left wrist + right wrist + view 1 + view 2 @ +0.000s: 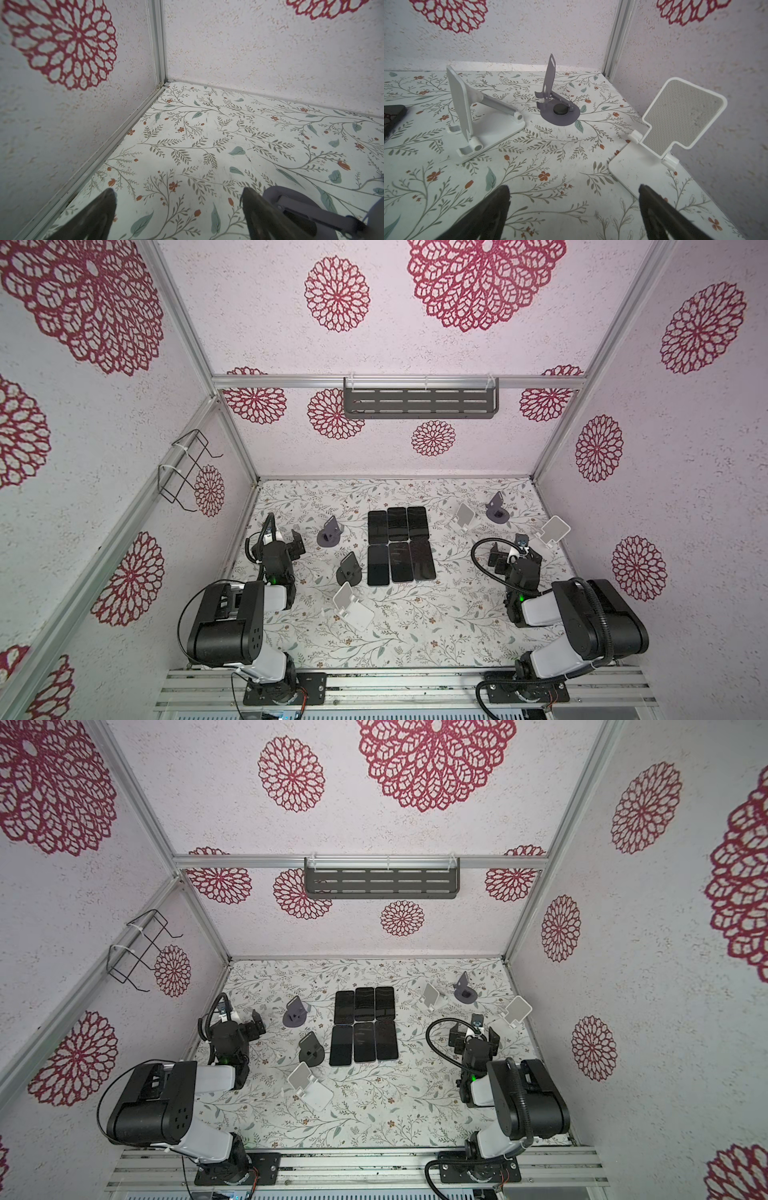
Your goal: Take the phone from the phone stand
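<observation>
Several dark phones (399, 545) lie flat, side by side in two rows, in the middle of the floral table in both top views; one phone's corner (392, 118) shows in the right wrist view. Every phone stand I see is bare. Grey stands (330, 533) (349, 568) and a white stand (353, 608) are left of the phones. A white stand (477, 116), a grey stand (556, 104) and another white stand (675, 128) are at the back right. My left gripper (291, 541) (178, 192) is open beside a grey stand's base (291, 207). My right gripper (515, 549) (574, 188) is open over bare table.
The enclosure's walls close in the table on three sides. A slotted grey shelf (419, 400) hangs on the back wall and a wire rack (187, 468) on the left wall. An aluminium rail (399, 689) with both arm bases runs along the front edge.
</observation>
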